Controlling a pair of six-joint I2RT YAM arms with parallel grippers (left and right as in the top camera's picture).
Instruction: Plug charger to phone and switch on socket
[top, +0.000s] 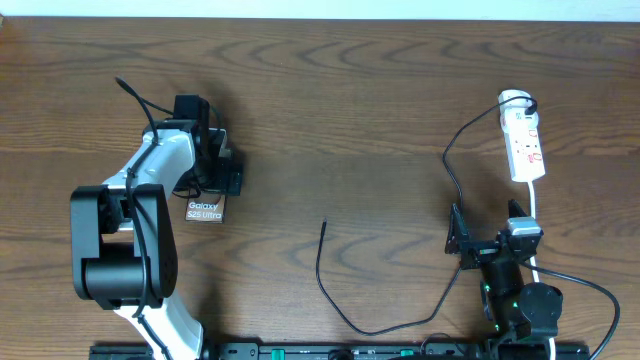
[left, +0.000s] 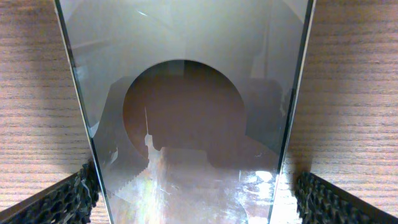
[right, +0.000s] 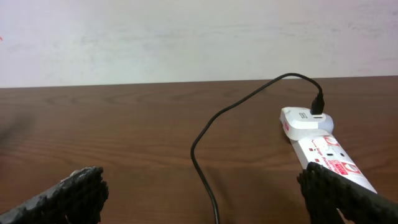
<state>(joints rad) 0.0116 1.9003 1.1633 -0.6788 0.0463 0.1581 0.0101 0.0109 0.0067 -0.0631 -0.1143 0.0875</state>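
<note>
straddling the phone (left: 186, 112) with the left gripper (left: 199, 200) spread wide, seemingly to brace it, and poising the right gripper (right: 208, 196) released, empty, facing the socket (right: 329, 155) and charger (right: 193, 151).

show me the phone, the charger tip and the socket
phone (top: 205, 210), overhead view, lettered end of its screen
charger tip (top: 324, 224), overhead view, free end of the cable
socket (top: 526, 147), overhead view, middle of white strip

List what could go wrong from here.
1. The plug tip is tiny and lies flat, apart from the phone: it may slip when pinched.
2. The left claw straddles the phone; closing could skid it.
3. The cable runs by the right claw; a snag could drag the strip.
</note>
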